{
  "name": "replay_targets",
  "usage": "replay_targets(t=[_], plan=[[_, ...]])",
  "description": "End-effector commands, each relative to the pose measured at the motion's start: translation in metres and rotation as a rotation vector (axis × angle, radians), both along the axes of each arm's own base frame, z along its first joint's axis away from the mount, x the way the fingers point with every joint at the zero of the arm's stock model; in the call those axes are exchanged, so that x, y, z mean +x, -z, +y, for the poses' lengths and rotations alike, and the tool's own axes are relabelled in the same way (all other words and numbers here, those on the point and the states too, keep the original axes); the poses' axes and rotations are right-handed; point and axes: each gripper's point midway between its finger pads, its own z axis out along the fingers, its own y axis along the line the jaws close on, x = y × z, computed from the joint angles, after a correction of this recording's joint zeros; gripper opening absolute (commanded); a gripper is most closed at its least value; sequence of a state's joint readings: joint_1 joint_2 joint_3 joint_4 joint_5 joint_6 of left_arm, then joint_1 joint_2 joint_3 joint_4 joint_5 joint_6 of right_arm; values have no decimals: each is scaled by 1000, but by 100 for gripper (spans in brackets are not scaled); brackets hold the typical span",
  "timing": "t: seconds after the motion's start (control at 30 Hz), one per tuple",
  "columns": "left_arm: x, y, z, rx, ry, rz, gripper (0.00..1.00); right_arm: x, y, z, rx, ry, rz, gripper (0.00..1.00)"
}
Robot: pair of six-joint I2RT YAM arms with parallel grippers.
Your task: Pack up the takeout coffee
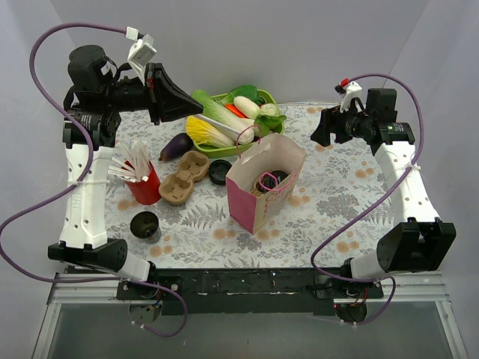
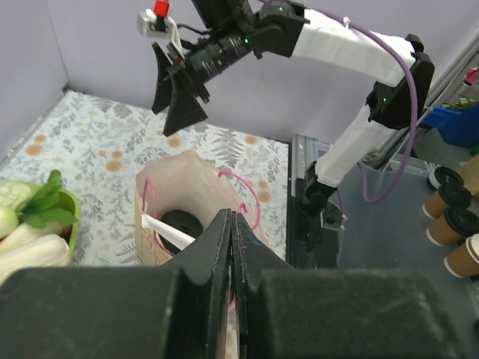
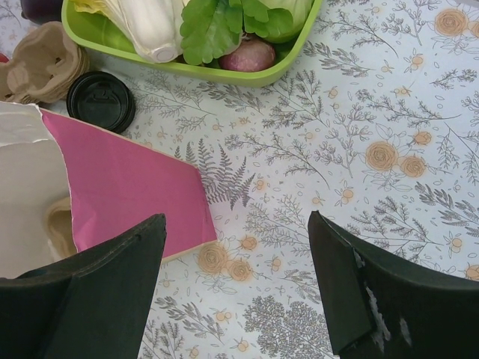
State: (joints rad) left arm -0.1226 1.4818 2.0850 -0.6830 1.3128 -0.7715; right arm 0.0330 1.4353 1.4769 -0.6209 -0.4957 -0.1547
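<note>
A pink paper bag [image 1: 258, 203] stands open mid-table. Inside it sits a dark cup with a round black lid [image 1: 274, 179]; the left wrist view shows that lid [image 2: 182, 224] with a white straw [image 2: 168, 233] passing in front of it. A second dark cup [image 1: 144, 224] stands on the table at the front left. My left gripper [image 1: 196, 107] is shut on the white straw, held high over the green tray's left end; its tips [image 2: 233, 217] are pressed against the straw. My right gripper [image 1: 317, 129] is open and empty, above the table to the right of the bag [image 3: 127, 198], and it also shows in the right wrist view [image 3: 236, 218].
A loose black lid [image 1: 218, 172] lies left of the bag, also in the right wrist view [image 3: 101, 100]. A brown cardboard carrier [image 1: 183, 177], a red cup of white straws [image 1: 144, 183], an eggplant [image 1: 176, 146] and a green tray [image 1: 224, 149] of vegetables fill the left and back.
</note>
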Motion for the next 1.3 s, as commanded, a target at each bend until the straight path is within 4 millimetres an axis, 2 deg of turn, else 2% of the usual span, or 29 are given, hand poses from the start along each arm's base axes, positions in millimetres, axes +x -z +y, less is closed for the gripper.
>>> replay_targets(t=[0.0, 0.07, 0.1, 0.2, 0.3, 0.33, 0.37, 0.4, 0.43, 0.47, 0.5, 0.53, 0.57, 0.63, 0.77, 0.8, 0.83, 0.87, 0.97, 1.07, 1.2, 1.23, 1.27], plan=[[-19, 12, -3, 2, 72, 55, 0, 1, -12, -2, -8, 2, -48, 84], [-22, 20, -8, 10, 79, 67, 0, 0, -12, 0, -5, -1, -47, 84], [-20, 32, -11, 18, 80, 108, 0, 0, -10, 0, -5, -1, -43, 84], [-12, 46, -19, 45, 37, 100, 0, 2, -9, 0, 1, -3, -39, 84], [17, 51, -15, 84, -112, 66, 0, 3, -11, 0, 4, -3, -41, 84], [23, 47, -11, 100, -157, 38, 0, 4, -11, 2, 4, -6, -41, 84], [42, 49, -3, 152, -250, -37, 0, 4, -11, 1, 2, -2, -41, 84], [47, 59, 3, 201, -288, -2, 0, 4, -11, 1, 2, -2, -39, 84], [55, 47, 8, 223, -328, -62, 0, 4, -11, 0, 2, 0, -41, 84], [66, 48, 17, 274, -381, -118, 0, 4, -11, 0, -1, 0, -42, 84], [64, 52, 23, 309, -394, -111, 0, 3, -11, 0, -2, -1, -43, 84], [61, 47, 27, 322, -400, -138, 0, 3, -11, -1, -6, 2, -44, 84], [54, 40, 29, 329, -399, -178, 0, 3, -11, -1, -7, 3, -43, 84], [36, 38, 30, 334, -361, -204, 0, 2, -7, -1, -10, 3, -35, 84], [-12, 37, 14, 258, -172, -116, 0, 3, -6, -1, -8, -1, -24, 84], [-30, 31, 6, 201, -87, -66, 0, 5, -4, -1, -11, -1, -18, 84], [-37, 28, 3, 171, -48, -32, 0, 6, -4, -1, -9, -2, -16, 84], [-40, 19, 0, 142, -31, -45, 0, 7, -7, 0, -7, -6, -21, 84], [-44, 11, -4, 102, 23, -62, 0, 11, -6, 1, -2, -11, -15, 84], [-43, 12, -11, 70, 97, -4, 0, 12, -3, 2, 2, -14, -5, 84], [-33, 25, -18, 41, 155, 101, 0, 9, -1, 2, 2, -16, -3, 84], [-28, 40, -19, 44, 156, 157, 0, 8, 0, 2, 3, -16, -1, 84], [-21, 42, -20, 42, 142, 152, 7, 7, 0, 3, 4, -17, -2, 84]])
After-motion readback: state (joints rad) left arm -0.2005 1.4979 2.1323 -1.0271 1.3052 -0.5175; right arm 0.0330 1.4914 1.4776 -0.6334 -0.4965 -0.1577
